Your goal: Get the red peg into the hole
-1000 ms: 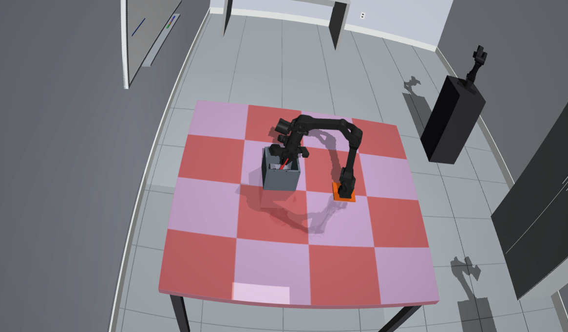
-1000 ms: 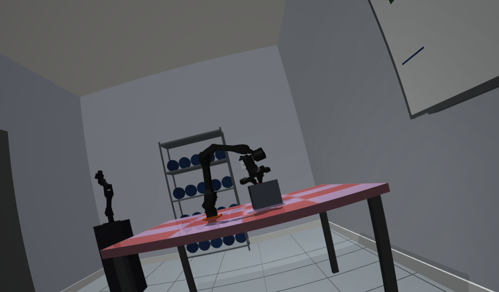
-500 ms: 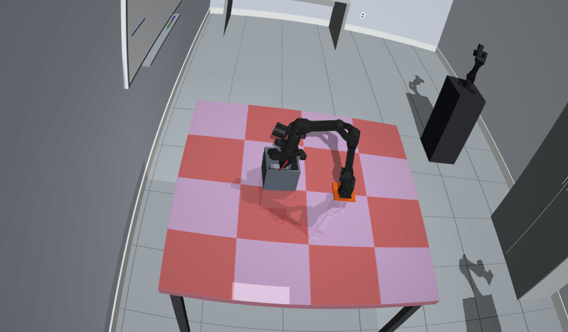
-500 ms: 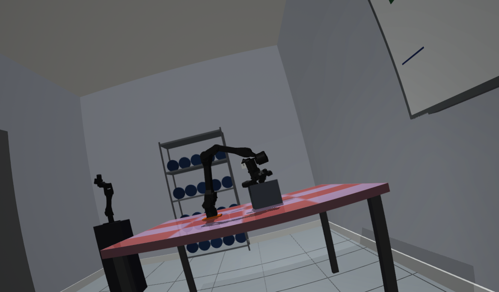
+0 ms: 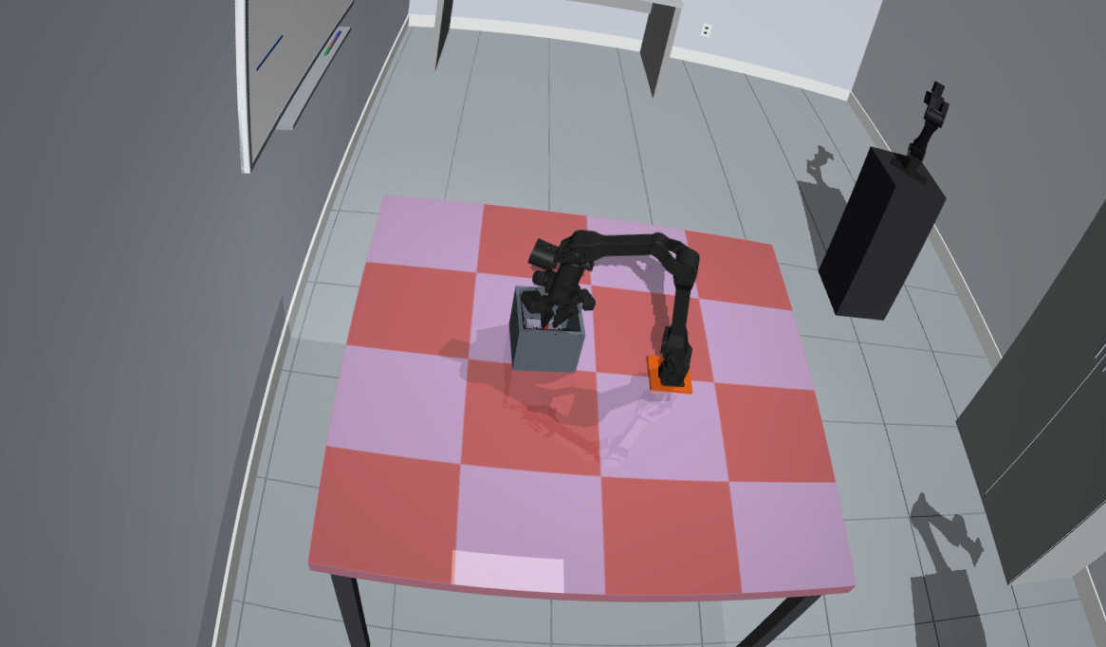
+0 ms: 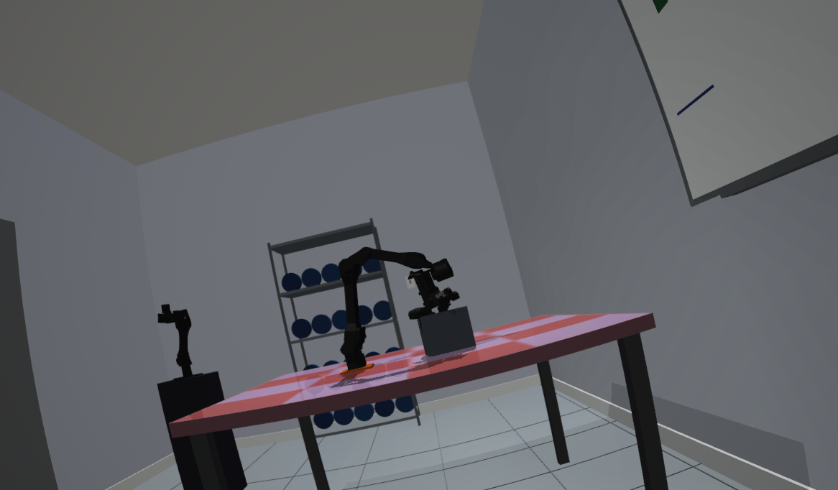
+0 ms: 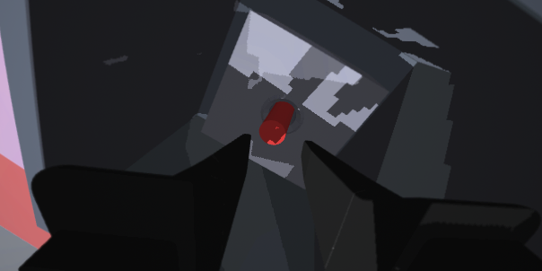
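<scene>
The red peg [image 7: 278,119] [image 5: 545,327] stands in the hole [image 7: 265,110] of the plate [image 7: 274,51] at the bottom of the grey box [image 5: 544,351] [image 6: 447,332] [image 7: 314,20]. Its lower end is inside the hole's ring and its top end points toward the wrist camera; how deep it sits cannot be told. My gripper [image 7: 276,144] reaches down into the box. Its fingers are apart with a gap on both sides of the peg's top, and it is open, holding nothing. In the exterior view the box wall hides the fingertips and the peg.
The box walls surround the fingers closely on all sides. The arm's orange base plate [image 5: 657,384] [image 6: 366,368] is on the checkered table [image 5: 525,514] [image 6: 501,359], to the right of the box in the top view. A second arm [image 5: 927,137] stands on a black pedestal away from the table.
</scene>
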`<state>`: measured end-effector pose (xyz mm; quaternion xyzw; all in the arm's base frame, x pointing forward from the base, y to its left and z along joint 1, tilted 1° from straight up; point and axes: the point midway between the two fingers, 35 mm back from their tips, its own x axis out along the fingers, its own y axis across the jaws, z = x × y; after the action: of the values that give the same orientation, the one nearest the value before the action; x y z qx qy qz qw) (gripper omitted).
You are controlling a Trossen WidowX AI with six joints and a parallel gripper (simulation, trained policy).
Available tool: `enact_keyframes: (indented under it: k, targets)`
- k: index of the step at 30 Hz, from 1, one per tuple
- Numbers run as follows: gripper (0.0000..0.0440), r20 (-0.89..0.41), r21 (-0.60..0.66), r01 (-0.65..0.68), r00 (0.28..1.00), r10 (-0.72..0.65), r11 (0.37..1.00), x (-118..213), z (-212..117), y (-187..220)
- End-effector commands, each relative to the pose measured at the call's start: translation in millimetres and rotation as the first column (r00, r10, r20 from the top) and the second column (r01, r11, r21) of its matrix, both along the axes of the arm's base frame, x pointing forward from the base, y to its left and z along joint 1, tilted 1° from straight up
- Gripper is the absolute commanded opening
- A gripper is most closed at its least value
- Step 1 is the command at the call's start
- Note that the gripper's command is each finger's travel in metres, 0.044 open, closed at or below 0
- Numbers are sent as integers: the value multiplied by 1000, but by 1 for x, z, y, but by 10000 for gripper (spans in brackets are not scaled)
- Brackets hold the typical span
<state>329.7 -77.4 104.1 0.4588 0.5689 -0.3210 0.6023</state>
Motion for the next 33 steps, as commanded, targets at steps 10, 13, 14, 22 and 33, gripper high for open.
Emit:
enact_keyframes:
  k: [10,13,14,22,33]
  targets:
    - [151,-10,99,-12,1000,13,995,6,-10,-12]
    - [151,15,114,-17,1000,15,993,12,-4,-13]
    - [150,22,114,-16,1000,13,993,13,-3,-15]
    - [151,103,156,-42,994,26,987,30,14,-18]
    - [148,207,202,-94,977,51,975,48,31,-23]
